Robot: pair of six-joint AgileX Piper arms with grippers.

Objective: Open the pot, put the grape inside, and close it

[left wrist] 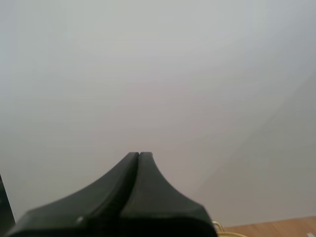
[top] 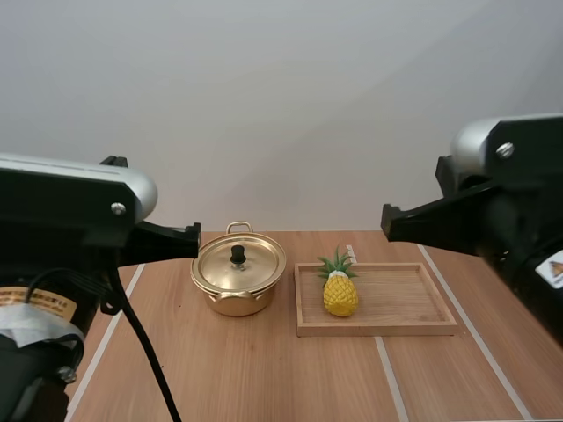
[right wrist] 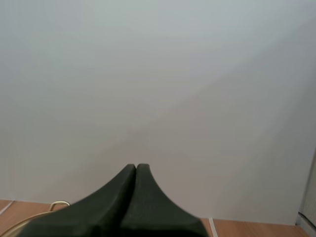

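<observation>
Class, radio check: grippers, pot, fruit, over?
Left gripper shut, right gripper shut, both empty. Lid on pot. Pineapple in tray. Nothing in the way.

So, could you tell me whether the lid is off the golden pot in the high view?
No, the lid sits closed on the pot, its black knob on top, beside the wooden tray.
</observation>
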